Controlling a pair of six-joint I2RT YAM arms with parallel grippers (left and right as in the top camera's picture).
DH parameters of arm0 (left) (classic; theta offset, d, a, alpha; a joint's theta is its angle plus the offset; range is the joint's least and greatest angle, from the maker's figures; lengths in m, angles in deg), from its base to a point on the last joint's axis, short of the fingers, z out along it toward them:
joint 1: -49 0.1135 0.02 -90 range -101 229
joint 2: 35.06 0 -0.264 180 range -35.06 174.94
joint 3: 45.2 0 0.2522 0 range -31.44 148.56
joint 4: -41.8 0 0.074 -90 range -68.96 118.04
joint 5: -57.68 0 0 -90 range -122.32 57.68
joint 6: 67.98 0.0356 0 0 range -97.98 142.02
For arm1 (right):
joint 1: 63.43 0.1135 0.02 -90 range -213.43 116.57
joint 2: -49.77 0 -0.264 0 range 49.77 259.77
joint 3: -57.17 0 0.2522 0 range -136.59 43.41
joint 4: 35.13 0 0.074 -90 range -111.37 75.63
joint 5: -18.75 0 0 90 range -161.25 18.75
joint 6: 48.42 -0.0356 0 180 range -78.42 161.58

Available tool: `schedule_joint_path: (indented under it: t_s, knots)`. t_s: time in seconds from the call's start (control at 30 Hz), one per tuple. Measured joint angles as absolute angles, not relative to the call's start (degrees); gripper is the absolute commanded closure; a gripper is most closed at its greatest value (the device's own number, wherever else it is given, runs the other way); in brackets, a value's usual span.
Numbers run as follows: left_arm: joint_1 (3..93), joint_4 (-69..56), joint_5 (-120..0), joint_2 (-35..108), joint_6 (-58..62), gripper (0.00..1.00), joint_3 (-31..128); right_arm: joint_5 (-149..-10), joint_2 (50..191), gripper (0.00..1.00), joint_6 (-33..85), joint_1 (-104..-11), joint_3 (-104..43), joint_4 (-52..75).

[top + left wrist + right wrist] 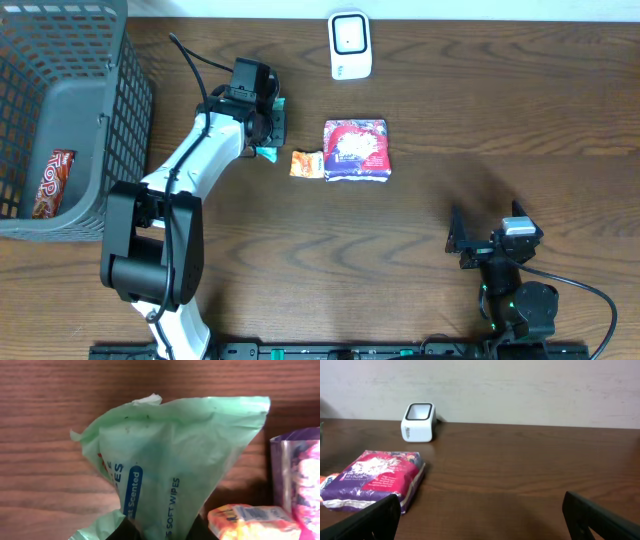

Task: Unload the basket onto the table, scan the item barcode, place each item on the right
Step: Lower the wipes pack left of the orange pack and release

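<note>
Behind wooden table (520, 460), pale wall (520, 385).

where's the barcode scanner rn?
Overhead view: barcode scanner stands at the far edge of the table, centre, just beyond the purple packet.

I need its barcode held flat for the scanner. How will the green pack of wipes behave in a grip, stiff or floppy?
Probably floppy: the pack of wipes creases and fans out where the left end effector pinches it, so the print may buckle. Its thin film looks smooth, so it might slip.
</note>
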State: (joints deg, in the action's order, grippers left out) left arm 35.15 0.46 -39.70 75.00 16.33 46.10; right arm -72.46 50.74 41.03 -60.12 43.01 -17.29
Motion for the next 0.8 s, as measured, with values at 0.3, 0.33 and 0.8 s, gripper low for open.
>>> schedule_joint_path:
  t_s: [0.3, 0.33, 0.8]
  knots:
    - [33.2, -0.2, -38.8, 75.0, 16.3, 0.92, 45.9, -72.5, 50.7, 0.01, 41.0, -60.1, 43.0, -17.3]
    - [33.1, -0.2, -38.8, 75.1, 16.3, 0.92, 45.9, -72.5, 50.7, 0.01, 41.0, -60.1, 43.0, -17.3]
    - [33.1, -2.2, -38.3, 75.3, 16.3, 0.92, 45.9, -72.5, 50.7, 0.01, 41.0, -60.1, 43.0, -17.3]
